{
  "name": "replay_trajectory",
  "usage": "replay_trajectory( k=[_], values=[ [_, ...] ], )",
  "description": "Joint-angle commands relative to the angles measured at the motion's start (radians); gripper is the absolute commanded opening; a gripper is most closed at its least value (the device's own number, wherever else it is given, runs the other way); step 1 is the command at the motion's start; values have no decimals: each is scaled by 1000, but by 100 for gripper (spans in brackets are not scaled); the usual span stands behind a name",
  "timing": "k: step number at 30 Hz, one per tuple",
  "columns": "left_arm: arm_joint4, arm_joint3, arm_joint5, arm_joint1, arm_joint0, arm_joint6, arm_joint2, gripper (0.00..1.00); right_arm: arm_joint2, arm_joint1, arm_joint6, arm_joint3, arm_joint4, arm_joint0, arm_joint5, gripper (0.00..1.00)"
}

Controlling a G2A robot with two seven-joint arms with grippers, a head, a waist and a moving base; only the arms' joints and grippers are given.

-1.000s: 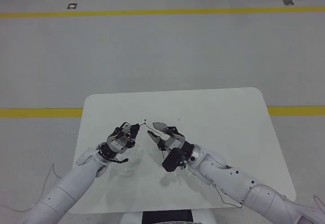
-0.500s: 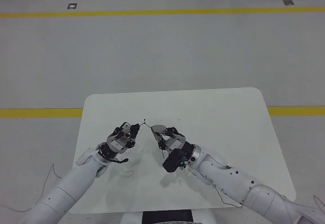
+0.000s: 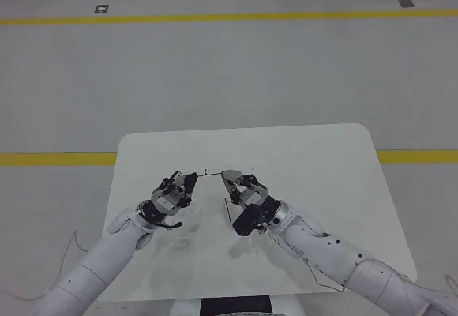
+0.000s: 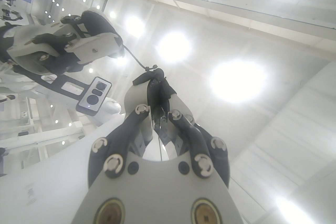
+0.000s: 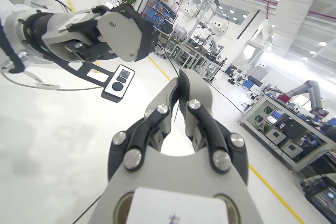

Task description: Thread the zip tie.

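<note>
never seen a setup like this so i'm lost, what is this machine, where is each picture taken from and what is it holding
This is a robot with two arms, working over a white table. Each arm ends in a two-fingered pincer. The top view looks down from a camera above the arms. The other two pictures come from small cameras on the wrists, so each looks along its own pincer, with the other arm's pincer farther off and the room behind. The left pincer and the right pincer are both shut on the same thing: a thin black zip tie, which spans the small gap between them above the table. A loose length trails from the right pincer. The job is to thread the tie; whether it has gone through is too fine to tell here.
</note>
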Motion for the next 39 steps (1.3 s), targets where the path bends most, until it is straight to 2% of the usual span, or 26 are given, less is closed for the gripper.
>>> replay_trajectory(
  k=[1,10,16,21,39],
  values=[
    [2,-4,4,-1,4,-1,-9,0,-4,5,0,0,0,5,7,0],
    [20,-13,18,-10,14,3,-32,0,-80,31,-37,11,0,63,39,0],
    [28,-11,29,-17,16,7,-42,0,-207,51,-71,26,0,156,50,0],
    [36,-9,37,-25,12,8,-45,0,-340,62,-44,35,0,255,75,0],
    [60,-10,53,-45,21,1,-71,0,-342,70,27,54,0,302,2,0]
  ],
)
